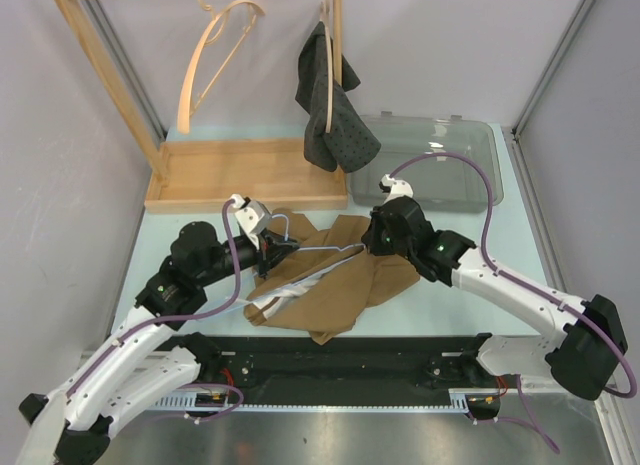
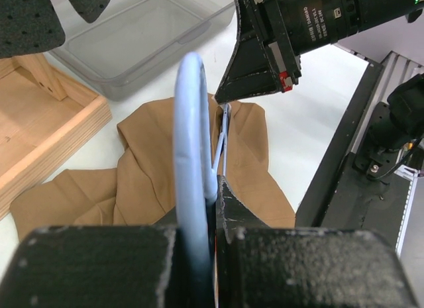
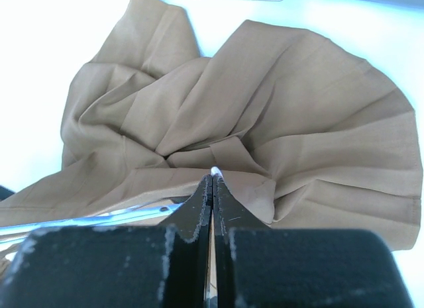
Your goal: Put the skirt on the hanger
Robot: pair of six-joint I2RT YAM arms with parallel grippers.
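A tan pleated skirt (image 1: 345, 285) lies crumpled on the table between my two arms. Across its top lies a pale blue wire hanger (image 1: 310, 248). My left gripper (image 1: 283, 243) is shut on the hanger's hook (image 2: 192, 136), which rises between its jaws in the left wrist view. The hanger's thin wires (image 2: 222, 146) run from there to my right gripper (image 2: 224, 99). That right gripper (image 3: 212, 175) is shut, with a pale tip of the hanger poking out between its jaws. The hanger's bar (image 3: 126, 215) runs off to the left over the skirt (image 3: 278, 116).
A wooden rack (image 1: 240, 175) stands at the back left with an empty wooden hanger (image 1: 215, 55) and a dark grey garment (image 1: 332, 110) hung on it. A clear plastic bin (image 1: 445, 165) sits at the back right. A black rail (image 1: 350, 360) runs along the near edge.
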